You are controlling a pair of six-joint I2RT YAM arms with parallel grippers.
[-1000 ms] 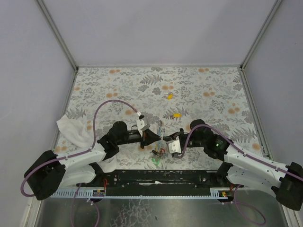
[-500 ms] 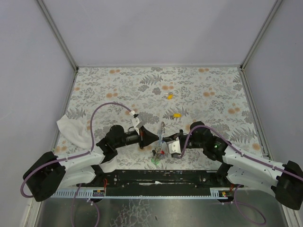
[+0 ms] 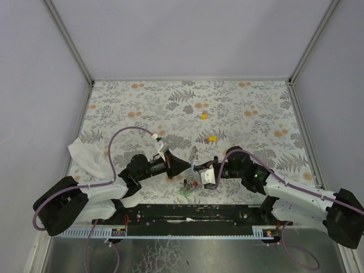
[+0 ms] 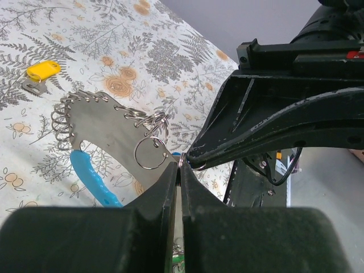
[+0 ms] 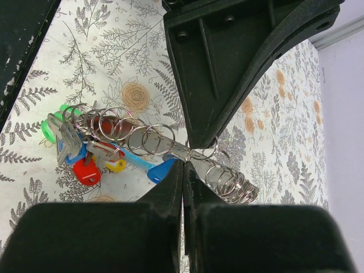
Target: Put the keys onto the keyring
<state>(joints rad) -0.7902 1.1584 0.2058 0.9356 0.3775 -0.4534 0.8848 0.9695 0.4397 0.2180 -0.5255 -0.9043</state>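
Both arms meet over the middle of the desk's (image 3: 142, 96) near edge.

- Left gripper (image 4: 178, 168): jaws together, tips nipping a thin ring of the keyring (image 5: 170, 149).
- Right gripper (image 5: 183, 166): jaws together, clamped on the keyring's grey strap at nearly the same spot. The two grippers' tips almost touch.
- The keyring is held off the desk between the two grippers. Its curved grey strap has a row of wire rings along the edge and a light-blue section beneath.
- Keys (image 5: 86, 169): a bunch with green, blue, red and yellow heads hangs at the strap's end toward the near edge. I cannot tell which ring each one sits on.
- Two yellow keys lie loose further toward the far edge: one (image 3: 212, 138) near the grippers, the other (image 3: 203, 116) beyond it.
- A white cloth (image 3: 85, 154) lies at the left edge.
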